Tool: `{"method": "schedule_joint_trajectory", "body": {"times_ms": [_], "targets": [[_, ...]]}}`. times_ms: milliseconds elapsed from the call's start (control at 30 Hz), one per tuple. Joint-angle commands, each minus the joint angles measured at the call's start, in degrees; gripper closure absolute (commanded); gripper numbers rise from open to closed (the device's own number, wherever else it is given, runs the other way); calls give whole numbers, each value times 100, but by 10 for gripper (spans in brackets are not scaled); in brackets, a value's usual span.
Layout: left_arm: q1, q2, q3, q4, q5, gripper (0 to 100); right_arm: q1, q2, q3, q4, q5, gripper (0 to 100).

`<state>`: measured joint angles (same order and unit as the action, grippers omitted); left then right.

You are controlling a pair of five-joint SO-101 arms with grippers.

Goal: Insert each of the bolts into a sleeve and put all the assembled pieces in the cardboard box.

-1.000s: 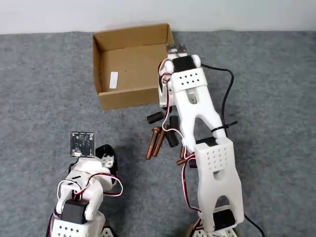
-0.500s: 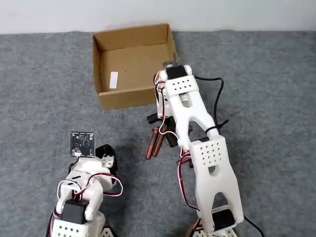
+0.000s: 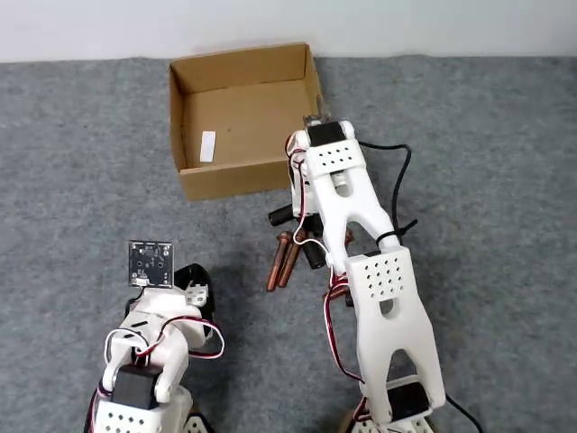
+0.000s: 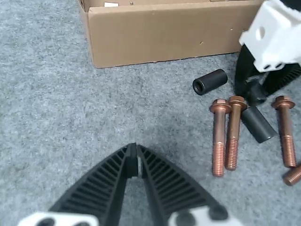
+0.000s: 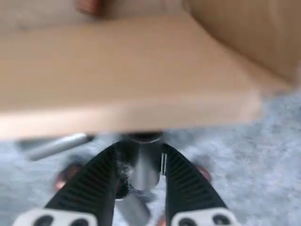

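While cardboard box (image 3: 234, 179) holds one white label (image 3: 208, 146) | right pincer (image 5: 139, 149) grips sleeve (image 5: 142, 173) | left pincer (image 4: 133, 149) clenched

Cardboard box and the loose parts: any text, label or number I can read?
None can be read.
The small white sticker on the floor of the brown cardboard box: too small to tell if printed.
The copper-coloured bolts and black cylindrical sleeves: no markings visible.
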<state>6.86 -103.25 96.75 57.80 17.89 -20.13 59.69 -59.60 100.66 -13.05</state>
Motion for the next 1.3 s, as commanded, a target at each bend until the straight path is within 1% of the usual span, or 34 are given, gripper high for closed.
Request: {"method": "schedule_joint_trajectory", "body": {"times_ms": [0, 167, 333, 533, 700, 867, 1200, 1267], "targets": [[-35, -9, -22, 44, -18, 995, -75, -927, -431, 233, -9, 991], [-35, -9, -22, 44, -18, 995, -251, -2325, 422, 242, -97, 991], [-35, -9, -22, 44, -18, 995, -321, -3890, 1714, 233, -563, 991], [-35, -9, -22, 44, -18, 995, -145, -5684, 3411, 215, -1020, 991], [-35, -9, -22, 53, -18, 995, -4, -7143, 4958, 75, -1116, 991], [-35, -9, -22, 53, -35, 995, 426, -8760, 6673, -549, -1090, 991], [18, -9, -31, -53, -18, 995, 1393, -12418, 10655, -1921, -1073, 991], [202, -9, -31, -26, -18, 995, 1587, -13051, 11253, -2000, -1073, 991]]}}
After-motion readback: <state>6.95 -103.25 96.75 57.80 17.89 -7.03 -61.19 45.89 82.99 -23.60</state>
